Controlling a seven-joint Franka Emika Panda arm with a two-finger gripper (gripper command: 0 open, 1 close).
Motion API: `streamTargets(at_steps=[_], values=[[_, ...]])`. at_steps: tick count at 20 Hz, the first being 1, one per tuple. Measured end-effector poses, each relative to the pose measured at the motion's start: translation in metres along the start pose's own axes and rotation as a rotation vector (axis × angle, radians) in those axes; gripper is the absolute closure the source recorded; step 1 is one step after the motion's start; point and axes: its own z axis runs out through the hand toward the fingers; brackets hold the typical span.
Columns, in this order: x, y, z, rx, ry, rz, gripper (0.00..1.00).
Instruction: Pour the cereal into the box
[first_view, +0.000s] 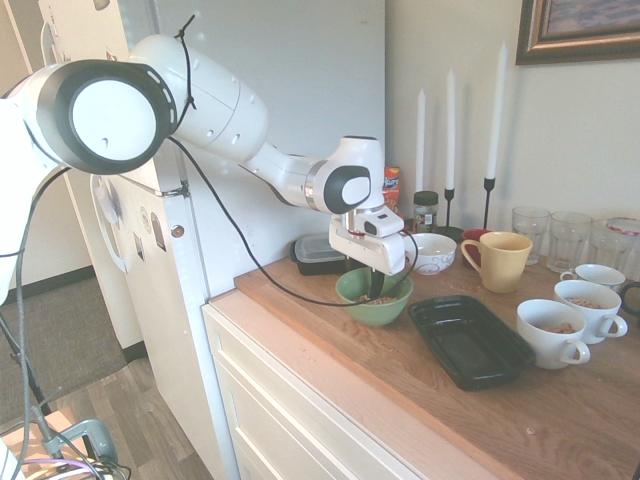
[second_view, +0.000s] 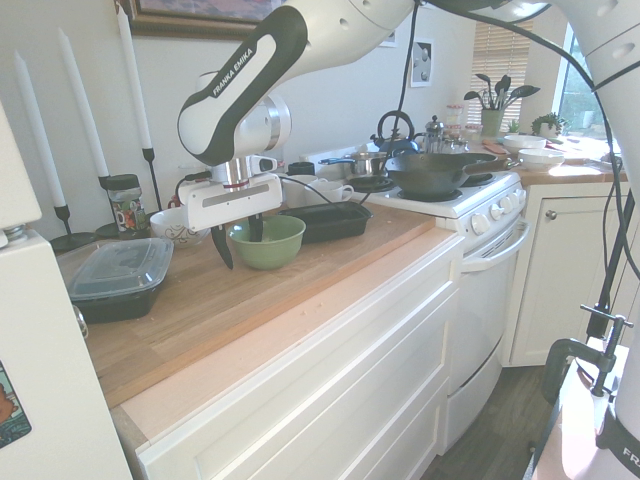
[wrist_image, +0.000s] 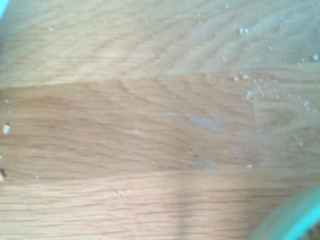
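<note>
A green bowl (first_view: 374, 297) (second_view: 267, 241) stands on the wooden counter, and a little light-tan cereal (first_view: 382, 299) shows at its bottom. My gripper (first_view: 377, 283) (second_view: 238, 240) points down over the bowl's rim. Its fingers are apart, one finger (second_view: 221, 250) outside the bowl and the other inside, so the rim lies between them. The box (first_view: 470, 341) (second_view: 331, 220), a shallow black tray, lies empty on the counter right beside the bowl. In the wrist view I see crumb-dotted wood and a sliver of the green bowl (wrist_image: 286, 220).
A black container with a clear lid (first_view: 320, 253) (second_view: 115, 275) sits on the bowl's other side. Behind are a patterned white bowl (first_view: 433, 252), a yellow mug (first_view: 497, 261), candlesticks and glasses. White cups (first_view: 555, 334) stand past the tray. A stove with a pan (second_view: 435, 172) adjoins the counter.
</note>
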Motion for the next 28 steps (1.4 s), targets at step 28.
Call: streamTargets(at_steps=[28], values=[[-0.004,0.005,-0.059,0.091,0.017,-0.022,1.00]])
